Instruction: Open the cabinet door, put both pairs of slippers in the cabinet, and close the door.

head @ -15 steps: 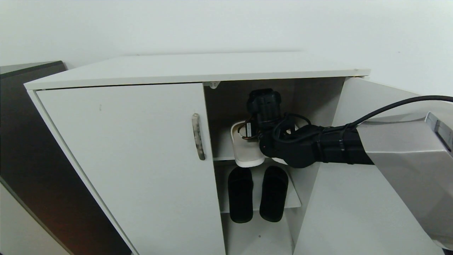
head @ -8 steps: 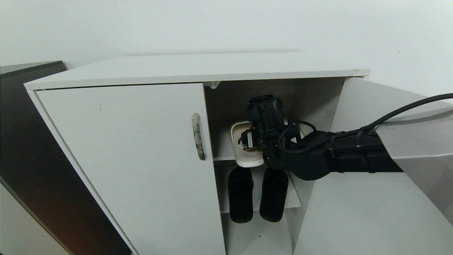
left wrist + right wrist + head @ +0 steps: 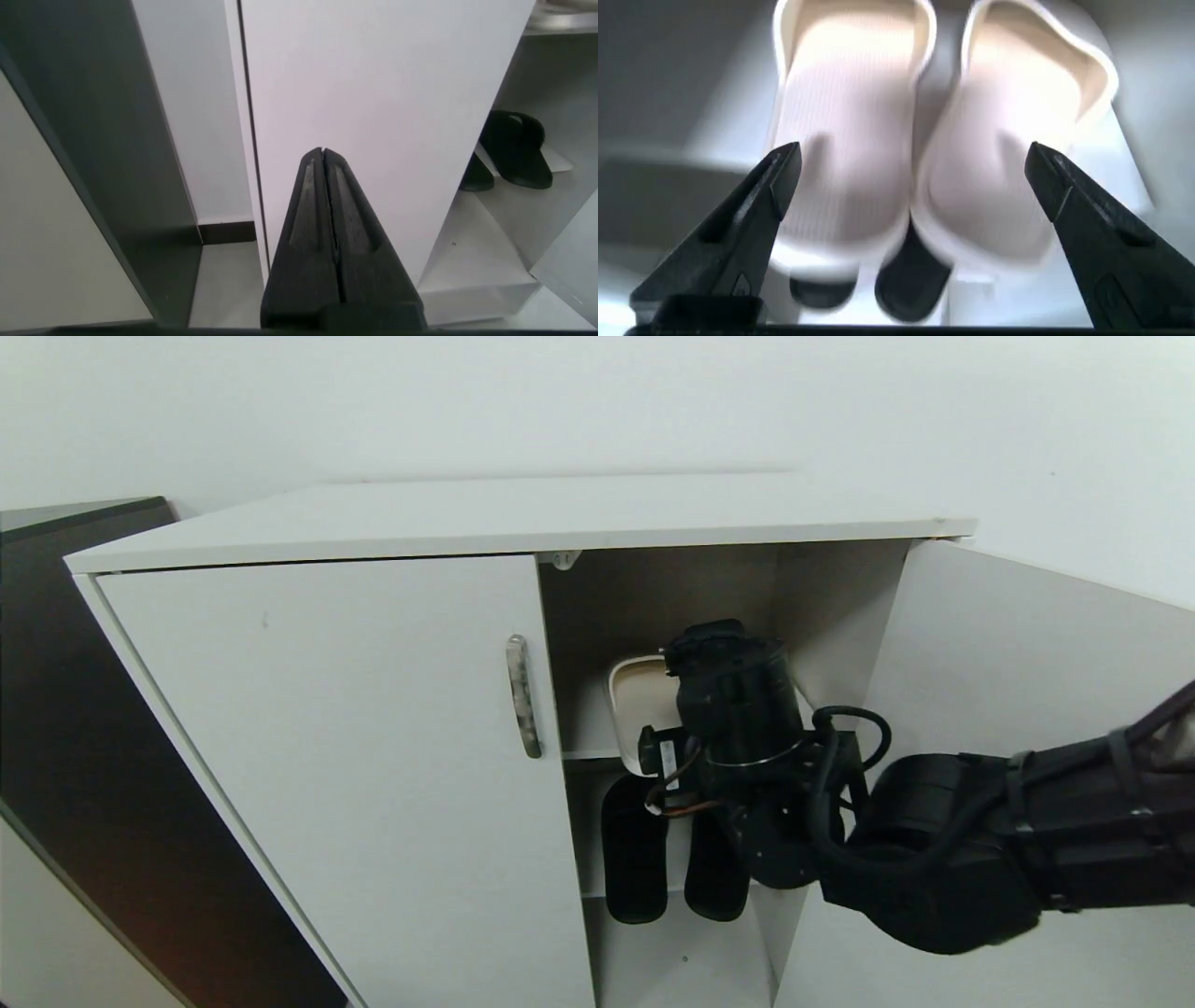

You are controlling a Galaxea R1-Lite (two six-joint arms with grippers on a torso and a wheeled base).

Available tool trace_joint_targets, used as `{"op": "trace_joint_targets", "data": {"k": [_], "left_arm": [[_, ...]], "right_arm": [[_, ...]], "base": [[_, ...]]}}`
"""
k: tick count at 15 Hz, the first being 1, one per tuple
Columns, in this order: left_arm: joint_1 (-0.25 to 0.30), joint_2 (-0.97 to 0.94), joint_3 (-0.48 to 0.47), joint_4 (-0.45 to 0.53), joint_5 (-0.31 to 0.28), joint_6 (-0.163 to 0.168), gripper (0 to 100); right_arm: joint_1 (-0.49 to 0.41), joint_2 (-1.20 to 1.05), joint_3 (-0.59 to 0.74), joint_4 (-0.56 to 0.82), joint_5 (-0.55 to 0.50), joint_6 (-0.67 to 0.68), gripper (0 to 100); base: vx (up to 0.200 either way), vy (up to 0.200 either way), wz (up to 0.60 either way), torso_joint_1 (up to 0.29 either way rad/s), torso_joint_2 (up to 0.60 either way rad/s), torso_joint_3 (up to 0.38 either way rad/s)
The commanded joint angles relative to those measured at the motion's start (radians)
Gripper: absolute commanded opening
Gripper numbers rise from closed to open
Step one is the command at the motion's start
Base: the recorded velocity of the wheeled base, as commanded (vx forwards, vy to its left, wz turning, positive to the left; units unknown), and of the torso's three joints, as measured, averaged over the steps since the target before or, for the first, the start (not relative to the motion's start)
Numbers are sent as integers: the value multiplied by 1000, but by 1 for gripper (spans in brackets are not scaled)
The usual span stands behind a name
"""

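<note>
white cabinet [image 3: 308,523], door [image 3: 990,691] open, white slippers [image 3: 638,695] mostly behind right hand [image 3: 912,159]

White slippers [image 3: 639,705] on upper shelf [image 3: 588,733], black slippers [image 3: 635,854] on lower shelf [image 3: 679,870]

— Where does the head camera sit?
— High up, at middle range, facing forward and down onto the cabinet [image 3: 513,518] front.
— And the wrist cameras?
— The left one sits low, near the closed door [image 3: 374,84], and shares the black slippers [image 3: 514,149] with the head view. The right one looks past its fingers [image 3: 738,233], very close to the white slippers [image 3: 850,159], which the head view also catches.
</note>
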Motion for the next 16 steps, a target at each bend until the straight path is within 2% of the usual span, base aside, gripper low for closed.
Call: {"op": "trace_joint_targets", "data": {"k": [1, 6, 16], "left_arm": [[0, 0, 0, 0, 0, 0, 0], [0, 0, 0, 0, 0, -2, 0], [0, 0, 0, 0, -1, -3, 0]], "right_arm": [[31, -104, 107, -38, 9, -2, 0], [46, -151, 236, -153, 67, -4, 0], [46, -137, 239, -161, 74, -4, 0]], "base": [[0, 0, 0, 0, 0, 0], [0, 0, 0, 0, 0, 0], [0, 0, 0, 0, 0, 0]]}}
